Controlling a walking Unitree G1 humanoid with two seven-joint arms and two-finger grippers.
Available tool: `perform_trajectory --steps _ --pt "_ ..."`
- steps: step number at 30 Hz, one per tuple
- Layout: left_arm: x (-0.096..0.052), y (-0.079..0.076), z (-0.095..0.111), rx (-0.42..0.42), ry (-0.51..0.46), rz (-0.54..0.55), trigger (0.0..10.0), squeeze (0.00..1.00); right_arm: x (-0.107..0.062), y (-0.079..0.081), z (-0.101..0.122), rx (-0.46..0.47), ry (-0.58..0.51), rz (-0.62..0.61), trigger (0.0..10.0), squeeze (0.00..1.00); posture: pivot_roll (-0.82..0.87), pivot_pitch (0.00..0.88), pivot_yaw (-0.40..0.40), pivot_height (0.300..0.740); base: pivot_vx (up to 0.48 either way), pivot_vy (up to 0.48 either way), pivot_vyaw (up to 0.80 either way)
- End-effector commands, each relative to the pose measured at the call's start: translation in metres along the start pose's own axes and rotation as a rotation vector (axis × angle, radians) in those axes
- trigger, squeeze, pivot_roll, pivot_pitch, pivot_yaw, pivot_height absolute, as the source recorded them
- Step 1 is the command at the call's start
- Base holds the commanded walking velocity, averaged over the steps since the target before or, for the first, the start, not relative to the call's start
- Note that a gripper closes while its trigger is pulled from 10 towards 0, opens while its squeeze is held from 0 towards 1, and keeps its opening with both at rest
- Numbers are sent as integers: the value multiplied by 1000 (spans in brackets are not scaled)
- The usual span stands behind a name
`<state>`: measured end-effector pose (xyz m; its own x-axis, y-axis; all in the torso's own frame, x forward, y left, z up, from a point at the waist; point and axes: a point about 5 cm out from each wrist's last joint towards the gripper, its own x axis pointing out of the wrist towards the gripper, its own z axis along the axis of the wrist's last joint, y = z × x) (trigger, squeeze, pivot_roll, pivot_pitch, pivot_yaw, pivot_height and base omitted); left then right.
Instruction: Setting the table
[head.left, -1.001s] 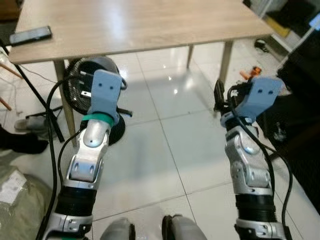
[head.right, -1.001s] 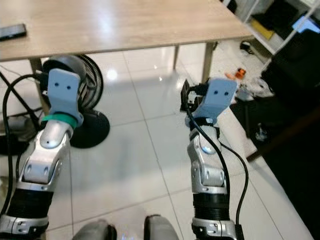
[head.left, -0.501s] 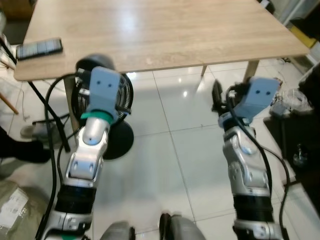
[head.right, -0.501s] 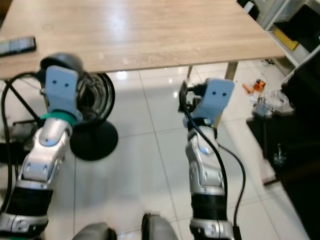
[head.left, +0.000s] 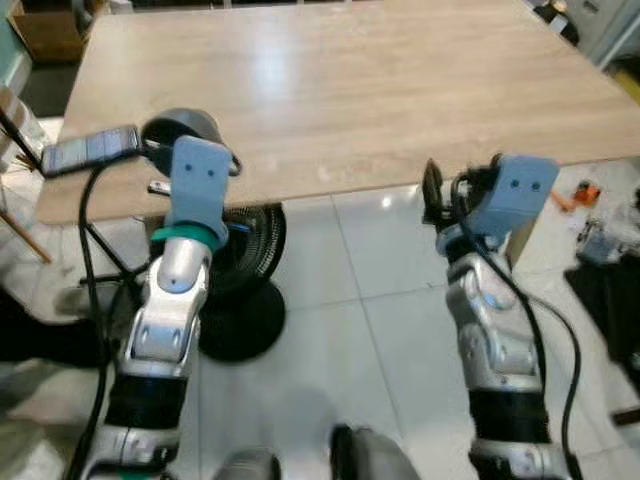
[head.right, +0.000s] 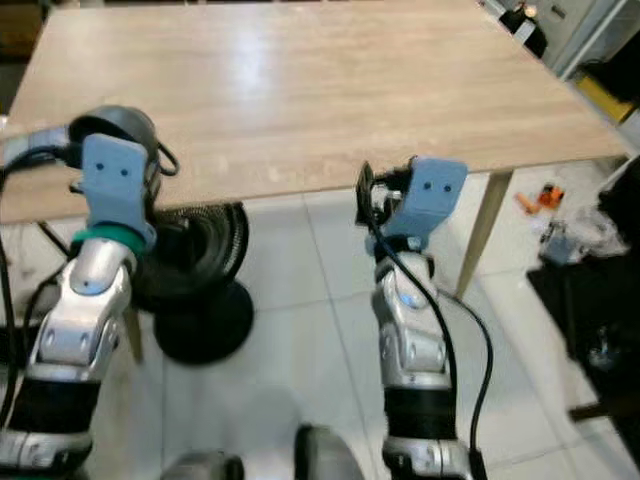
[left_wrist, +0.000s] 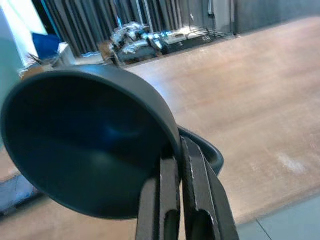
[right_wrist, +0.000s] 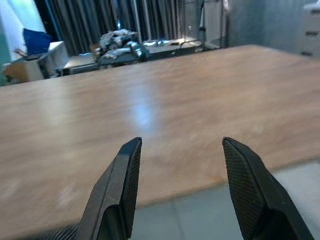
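My left gripper (left_wrist: 179, 151) is shut on the rim of a dark round cup (left_wrist: 85, 150). From the head views the cup (head.left: 178, 126) is held up at the front left edge of the light wooden table (head.left: 350, 90), just above the blue wrist mount. My right gripper (right_wrist: 180, 145) is open with nothing between its fingers. It points at the table's front edge and hovers level with that edge (head.left: 432, 195), right of the middle.
A dark phone (head.left: 90, 150) lies on the table's front left corner, close to the cup. A black floor fan (head.left: 245, 290) stands under the table with cables beside it. A table leg (head.right: 480, 235) and floor clutter (head.left: 590, 210) are at the right.
The camera has moved toward the table, so its front edge now sits right at both grippers. The cup stays gripped in my left gripper; the right gripper stays open.
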<state>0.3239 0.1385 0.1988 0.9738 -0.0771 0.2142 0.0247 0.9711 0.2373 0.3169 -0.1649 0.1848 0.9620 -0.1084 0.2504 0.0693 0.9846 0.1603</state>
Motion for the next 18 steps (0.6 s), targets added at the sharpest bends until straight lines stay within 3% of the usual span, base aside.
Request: perform_trajectory --steps 1,11,18 --pt "-1 4 -3 12 3 10 10000 0 -1 1 -3 8 6 -5 10000 0 45 43 11 740 480 0 0" --pt "0 3 -3 12 9 11 10000 0 -1 0 -2 4 4 -9 10000 0 43 45 10 740 454 0 0" --pt "-1 -1 -4 17 15 -17 10000 0 -1 0 -2 4 3 -8 10000 0 42 45 9 740 0 0 0"
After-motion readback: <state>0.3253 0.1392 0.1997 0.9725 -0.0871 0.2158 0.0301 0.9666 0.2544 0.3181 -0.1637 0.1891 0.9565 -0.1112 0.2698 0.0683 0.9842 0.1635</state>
